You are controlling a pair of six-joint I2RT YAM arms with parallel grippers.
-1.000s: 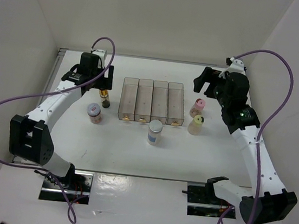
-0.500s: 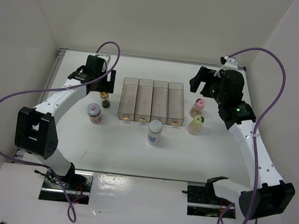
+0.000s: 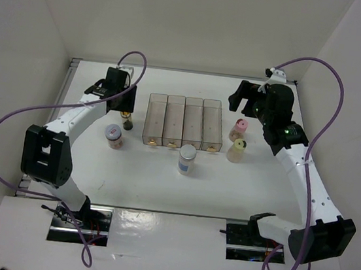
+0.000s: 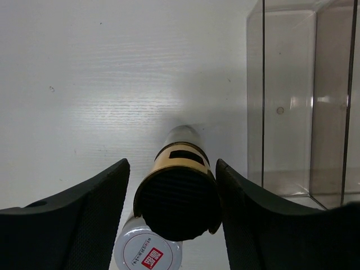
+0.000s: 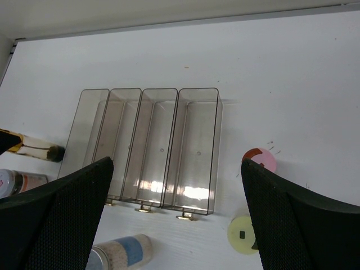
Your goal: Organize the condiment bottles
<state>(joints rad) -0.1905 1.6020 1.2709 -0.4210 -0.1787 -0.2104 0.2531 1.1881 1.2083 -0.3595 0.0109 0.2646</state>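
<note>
At the far left the lilac jar (image 3: 114, 136) stands on the tabletop (image 3: 161, 185), just beside the amber bottle (image 3: 128, 122). The left end effector (image 4: 172, 163) hangs over that slim bottle with one finger on each side of its black cap. It is open only a tiny bit wider than the cap and does not look like it is squeezing yet. I think the grab comes next, and this is where things could go wrong. The bottle is tall and thin, so a push from one finger first could tip it over. The lilac jar is so close that the near finger could bump it on the way down. Next comes the tray (image 3: 186, 99), with all four slots empty. Its first wall is near the amber bottle, so a crooked lift could knock the bottle into the wall. The blue jar (image 3: 187, 159) stands alone in front of the tray. To the right of the tray are the pink bottle (image 3: 238, 128) and, in front of it, the cream bottle (image 3: 236, 151). They are close together, so reaching for one could shove the other. The right end effector (image 5: 175, 169) floats up high over this side, spread wide open and holding nothing. None of the bottles is in the tray yet.
</note>
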